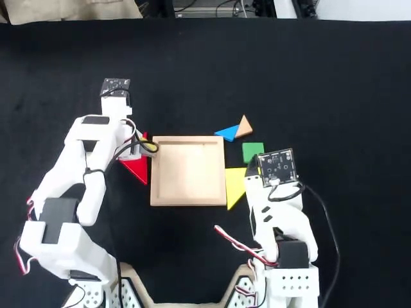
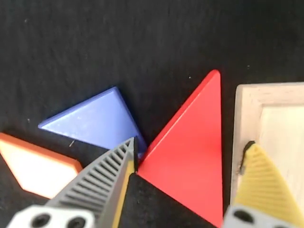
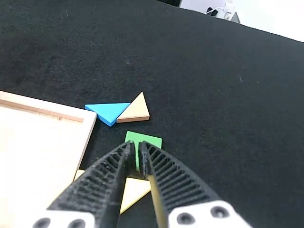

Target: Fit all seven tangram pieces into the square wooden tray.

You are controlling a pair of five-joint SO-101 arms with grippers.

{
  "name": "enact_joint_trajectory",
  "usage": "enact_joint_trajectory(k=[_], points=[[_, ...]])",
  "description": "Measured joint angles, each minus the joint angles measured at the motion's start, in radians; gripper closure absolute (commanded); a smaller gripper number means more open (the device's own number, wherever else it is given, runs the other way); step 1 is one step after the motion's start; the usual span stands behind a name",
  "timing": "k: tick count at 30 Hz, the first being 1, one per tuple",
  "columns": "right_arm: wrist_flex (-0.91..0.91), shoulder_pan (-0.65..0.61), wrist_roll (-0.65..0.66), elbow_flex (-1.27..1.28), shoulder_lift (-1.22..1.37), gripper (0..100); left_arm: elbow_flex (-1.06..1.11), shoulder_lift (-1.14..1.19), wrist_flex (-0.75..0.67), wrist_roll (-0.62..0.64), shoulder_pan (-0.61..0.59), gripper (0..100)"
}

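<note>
Much of the red triangle [image 1: 136, 169] is covered by the left arm in the high view, and the frame edge cuts off the orange parallelogram [image 2: 33, 164] in the left wrist view. It lies past the dark blue triangle [image 2: 95, 121], which sits just beside the red triangle on the side away from the wooden tray [image 1: 187, 171]. A black cloth [image 1: 321, 77] covers the table, with cables [image 1: 225, 8] behind its far edge. Left gripper [image 2: 190, 144]: fingers spread wide, straddling the red triangle at the tray's left rim, one tip apparently over the rim. Right gripper [image 3: 135, 145]: fingers closed to a narrow slit, gripping nothing, above the green square [image 3: 148, 141] right of the tray. The yellow triangle [image 1: 235, 186] lies against the tray's right rim. The light blue triangle [image 1: 227, 133] and tan triangle [image 1: 244, 127] touch each other off the tray's far right corner.
</note>
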Motion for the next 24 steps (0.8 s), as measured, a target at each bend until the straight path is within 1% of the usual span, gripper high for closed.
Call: enact_joint_trajectory(k=[3,8,10,14,24], points=[[0.014,0.000,0.000,0.000,0.000,96.6,-0.014,0.015,0.000,0.000,0.000,65],[0.018,0.000,0.000,0.000,0.000,96.6,-0.018,0.020,0.000,0.002,0.000,73],[0.018,0.000,0.000,0.000,0.000,96.6,-0.020,0.020,0.000,-0.023,-0.009,74],[0.018,0.000,0.000,0.000,0.000,96.6,-0.020,0.021,0.005,-0.106,-0.014,74],[0.018,0.000,0.000,0.000,0.000,96.6,-0.025,0.021,0.060,-0.095,-0.014,74]])
